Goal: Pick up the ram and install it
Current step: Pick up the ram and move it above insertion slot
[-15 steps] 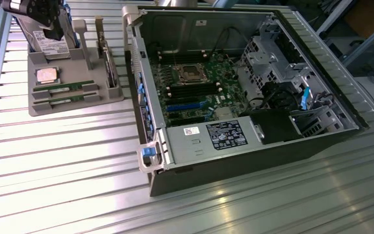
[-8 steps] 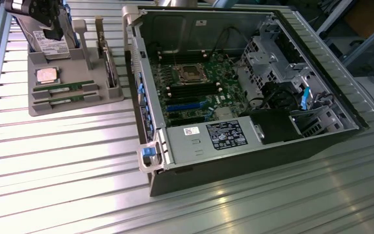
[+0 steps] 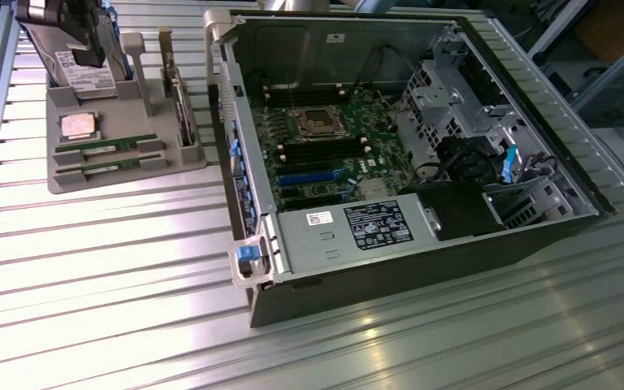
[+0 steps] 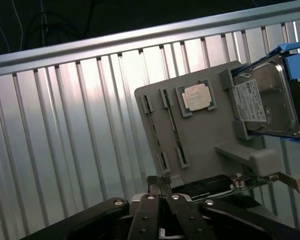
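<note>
Wrist view is showing you the gripper (image 4: 159,181) hovering with its fingers pressed together, pinching nothing. Two ram sticks (image 4: 174,129) are lying side by side in the gray holder tray (image 4: 205,135), just ahead of the fingertips and apart from them. Beyond the sticks, farther from your gripper, the processor chip (image 4: 196,97) is sitting on the same tray.
</note>
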Controlling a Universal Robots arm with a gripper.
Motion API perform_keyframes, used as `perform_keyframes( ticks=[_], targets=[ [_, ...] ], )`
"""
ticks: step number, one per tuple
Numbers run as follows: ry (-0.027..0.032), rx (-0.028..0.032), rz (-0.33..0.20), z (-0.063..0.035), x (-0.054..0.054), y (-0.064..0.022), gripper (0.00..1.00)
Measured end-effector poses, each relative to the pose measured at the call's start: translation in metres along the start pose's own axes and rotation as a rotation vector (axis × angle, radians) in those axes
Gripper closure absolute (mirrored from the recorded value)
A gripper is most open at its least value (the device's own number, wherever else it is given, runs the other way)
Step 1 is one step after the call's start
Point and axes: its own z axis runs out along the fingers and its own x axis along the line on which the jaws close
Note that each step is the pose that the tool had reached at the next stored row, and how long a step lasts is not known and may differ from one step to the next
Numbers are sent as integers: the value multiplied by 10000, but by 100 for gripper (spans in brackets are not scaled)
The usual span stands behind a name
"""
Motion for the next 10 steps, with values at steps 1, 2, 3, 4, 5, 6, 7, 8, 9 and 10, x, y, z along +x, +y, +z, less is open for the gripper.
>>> perform_keyframes(
  ticks=[1, 2, 3, 4, 5, 6, 7, 8, 9, 10],
  targets=[
    [7, -4, -163, 0, 0, 0, 90],
    [10, -5, -234, 0, 0, 0, 90],
    [13, -7, -314, 0, 0, 0, 90],
    [17, -9, -382, 0, 0, 0, 90],
    [20, -11, -450, 0, 0, 0, 90],
    [23, -13, -541, 0, 0, 0, 90],
    [26, -15, -597, 0, 0, 0, 90],
    [27, -15, -602, 0, 0, 0, 90],
    [26, -15, -602, 0, 0, 0, 90],
    [27, -15, -602, 0, 0, 0, 90]
  ],
)
